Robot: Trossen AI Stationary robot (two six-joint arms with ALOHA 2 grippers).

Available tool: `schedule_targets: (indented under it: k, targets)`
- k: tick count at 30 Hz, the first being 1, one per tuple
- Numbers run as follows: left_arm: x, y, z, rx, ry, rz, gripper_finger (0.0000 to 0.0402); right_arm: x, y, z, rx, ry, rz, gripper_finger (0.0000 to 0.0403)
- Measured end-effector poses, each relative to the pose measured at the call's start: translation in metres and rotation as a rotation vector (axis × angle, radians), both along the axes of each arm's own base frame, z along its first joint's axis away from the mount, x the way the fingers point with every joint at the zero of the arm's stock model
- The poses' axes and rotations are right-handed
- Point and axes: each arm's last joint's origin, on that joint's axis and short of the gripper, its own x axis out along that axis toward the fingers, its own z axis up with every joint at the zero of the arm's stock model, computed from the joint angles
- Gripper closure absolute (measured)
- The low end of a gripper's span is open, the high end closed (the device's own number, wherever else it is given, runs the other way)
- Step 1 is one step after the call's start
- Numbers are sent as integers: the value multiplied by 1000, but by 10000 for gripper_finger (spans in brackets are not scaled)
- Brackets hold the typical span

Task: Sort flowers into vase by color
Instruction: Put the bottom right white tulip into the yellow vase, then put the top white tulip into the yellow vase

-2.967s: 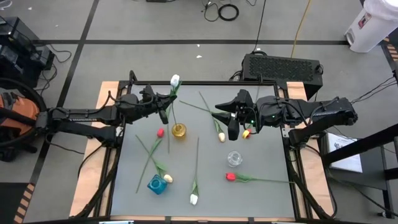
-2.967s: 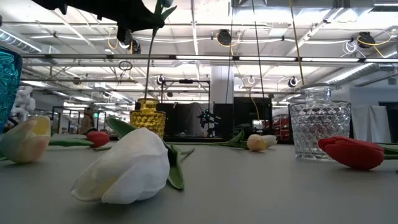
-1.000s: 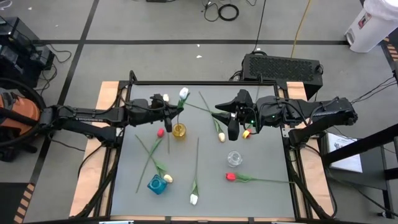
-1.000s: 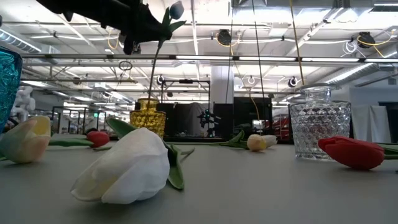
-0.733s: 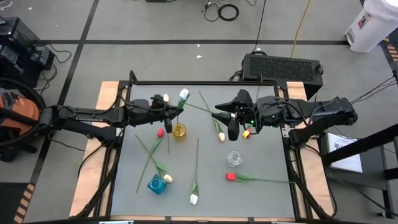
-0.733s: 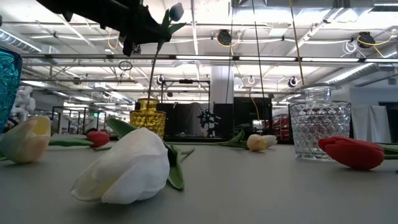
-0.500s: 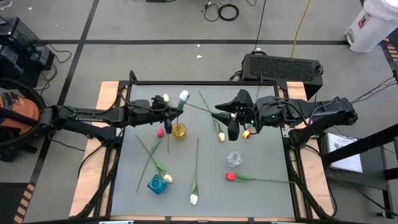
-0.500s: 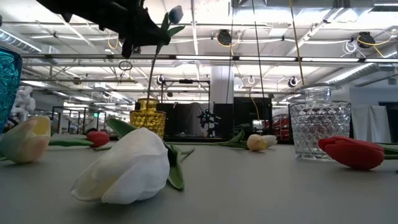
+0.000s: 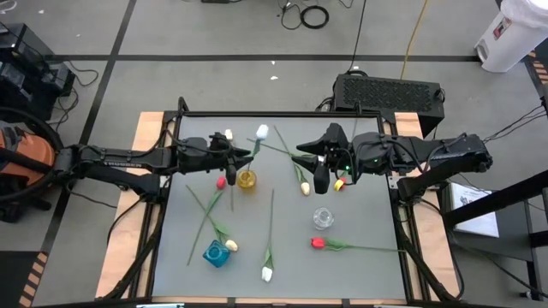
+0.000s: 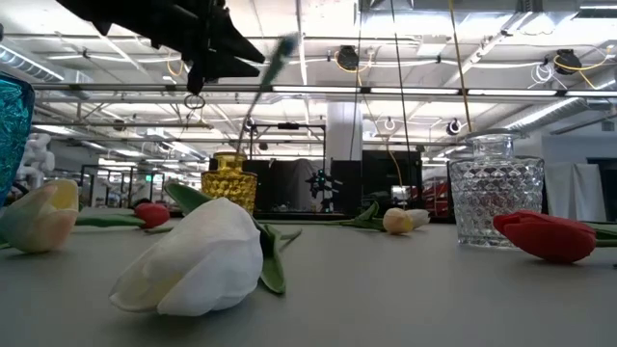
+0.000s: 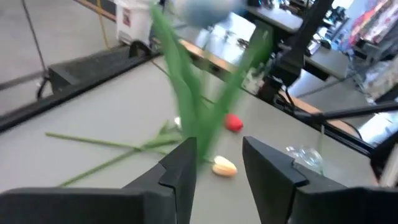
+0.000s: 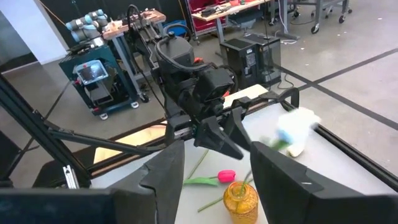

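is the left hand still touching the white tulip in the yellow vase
Apart. In the left wrist view the left hand stands open, and the white tulip leans blurred, with gaps to both fingers. The high view shows its head tipped away over the yellow vase.

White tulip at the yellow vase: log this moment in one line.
left tool: open, above yellow vase | white tulip: released, stem in vase, tipping | right tool: open, idle
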Motion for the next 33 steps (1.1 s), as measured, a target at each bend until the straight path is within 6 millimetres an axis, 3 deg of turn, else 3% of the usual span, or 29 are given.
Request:
schedule_targets:
  k: [11,19,26,33]
  targets:
    - [-2,-2,2,-43,-13,-39,265,0,0,-1,-1,7,0,227]
    - [-23,-4,12,-45,-2,-38,265,-6,-1,-3,-6,60,1,227]
    - [-47,-7,25,-50,-35,-31,265,-28,-4,0,-14,111,0,227]
    - [-67,-8,20,-75,72,0,265,-58,-10,3,-19,189,-7,227]
